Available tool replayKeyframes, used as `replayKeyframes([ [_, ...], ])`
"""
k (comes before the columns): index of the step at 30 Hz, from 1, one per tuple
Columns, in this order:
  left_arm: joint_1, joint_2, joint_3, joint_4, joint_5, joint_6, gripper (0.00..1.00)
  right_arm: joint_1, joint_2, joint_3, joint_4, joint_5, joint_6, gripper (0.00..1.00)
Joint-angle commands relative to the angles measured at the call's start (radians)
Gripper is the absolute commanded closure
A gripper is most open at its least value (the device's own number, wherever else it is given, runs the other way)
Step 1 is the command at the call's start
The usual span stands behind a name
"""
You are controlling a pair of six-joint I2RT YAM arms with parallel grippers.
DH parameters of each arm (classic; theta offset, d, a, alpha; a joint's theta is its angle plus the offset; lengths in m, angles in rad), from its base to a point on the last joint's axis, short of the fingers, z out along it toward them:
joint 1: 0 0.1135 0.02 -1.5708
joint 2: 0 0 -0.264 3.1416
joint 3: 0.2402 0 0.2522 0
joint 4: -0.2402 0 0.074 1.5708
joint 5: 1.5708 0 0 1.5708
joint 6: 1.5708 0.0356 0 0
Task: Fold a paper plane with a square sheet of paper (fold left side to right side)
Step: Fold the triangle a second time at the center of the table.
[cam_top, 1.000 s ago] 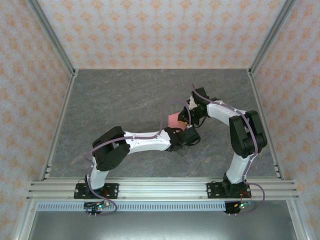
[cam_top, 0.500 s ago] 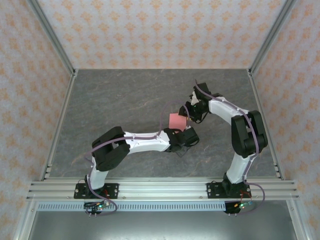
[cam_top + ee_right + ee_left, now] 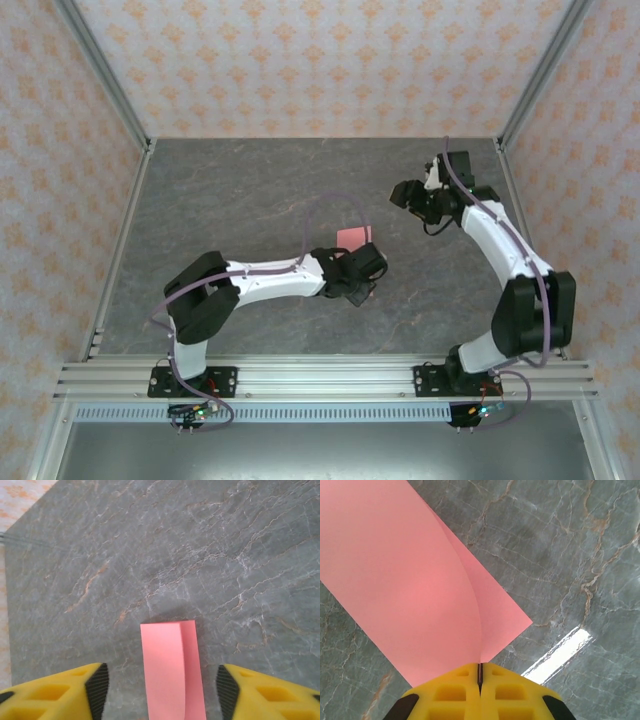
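Note:
The square sheet of paper (image 3: pixel 353 237) is salmon pink and doubled over loosely into a narrow rectangle, not a paper plane. It lies near the middle of the grey table. My left gripper (image 3: pixel 359 252) is shut on its near edge. In the left wrist view both layers of the sheet (image 3: pixel 420 580) run into the closed yellow jaws of the left gripper (image 3: pixel 480 667). My right gripper (image 3: pixel 404 194) hangs open, back and to the right of the sheet and clear of it. In the right wrist view the folded sheet (image 3: pixel 170 670) lies well below the spread fingers of the right gripper (image 3: pixel 161 682).
The marbled grey table (image 3: pixel 230 200) is ringed by patterned walls and metal corner posts (image 3: pixel 545 70). An aluminium rail (image 3: pixel 320 378) carries both arm bases along the near edge. A bright glare strip (image 3: pixel 560 650) lies on the table beside the sheet.
My right gripper has let go of the sheet, opened and pulled away to the back right. My left gripper has closed on the sheet's near edge and risen slightly.

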Motion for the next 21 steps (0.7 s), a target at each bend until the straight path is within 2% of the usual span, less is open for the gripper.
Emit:
replayKeyframes([
  [1, 0.036, -0.048, -0.028, 0.058, 0.121, -0.034, 0.98, 0.003, -0.062, -0.115, 0.001, -0.041, 0.001, 0.49],
  [4, 0.071, -0.06, -0.052, 0.091, 0.203, -0.05, 0.98, 0.027, -0.13, -0.248, 0.061, -0.1, 0.053, 0.6],
  [11, 0.128, -0.071, -0.092, 0.108, 0.308, -0.066, 0.98, 0.185, -0.194, -0.471, 0.162, -0.082, 0.163, 0.85],
  [16, 0.156, -0.083, -0.102, 0.067, 0.311, -0.048, 0.98, 0.297, -0.172, -0.569, 0.251, -0.021, 0.248, 0.92],
  [21, 0.169, -0.082, -0.09, 0.026, 0.301, -0.029, 0.98, 0.365, -0.113, -0.546, 0.231, 0.061, 0.246, 0.92],
])
